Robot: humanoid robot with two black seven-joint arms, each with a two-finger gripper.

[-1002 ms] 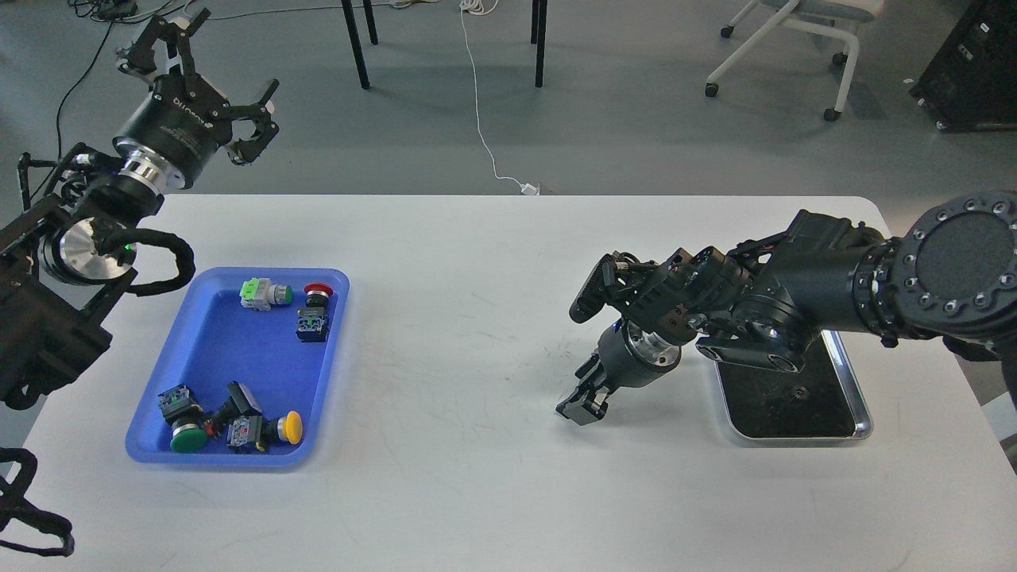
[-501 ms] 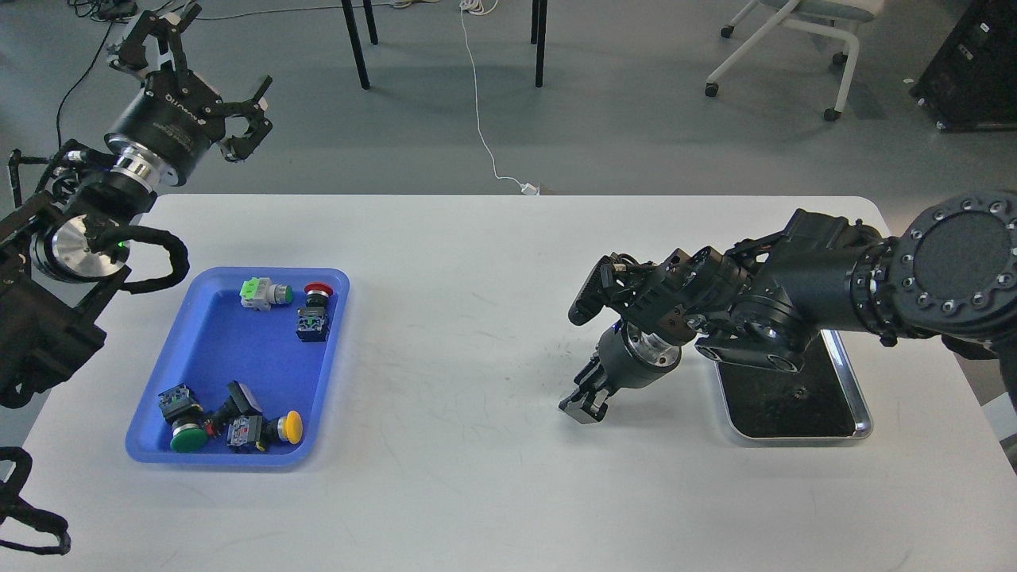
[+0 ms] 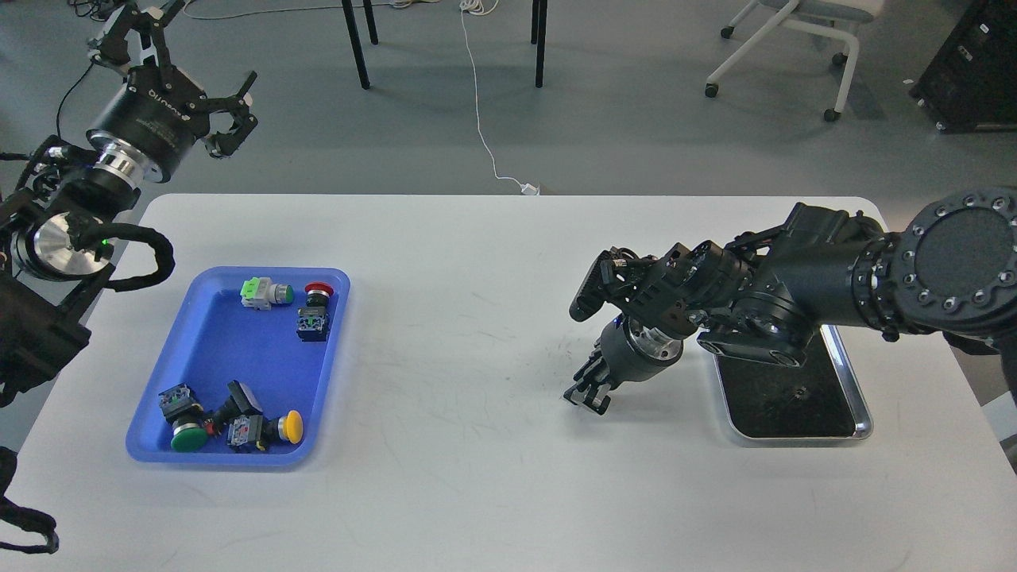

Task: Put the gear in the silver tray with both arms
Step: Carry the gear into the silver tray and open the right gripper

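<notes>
The silver tray (image 3: 864,413) lies on the white table at the right, partly under my right arm. A small dark gear (image 3: 801,391) lies on its dark bottom. My right gripper (image 3: 586,395) points down at the bare table left of the tray, just above the surface. Its dark fingers sit close together and I cannot tell them apart. I see nothing in it. My left gripper (image 3: 187,67) is raised beyond the table's far left corner, open and empty.
A blue plastic tray (image 3: 334,349) at the left holds several push-button switches with green, red and yellow caps. Beyond the table are chair legs, a white cable and a wheeled chair (image 3: 794,32) on the grey floor.
My left gripper has moved up and to the left, away from the table. My right gripper has shifted slightly sideways and closed further. The gear and both trays have not moved.
</notes>
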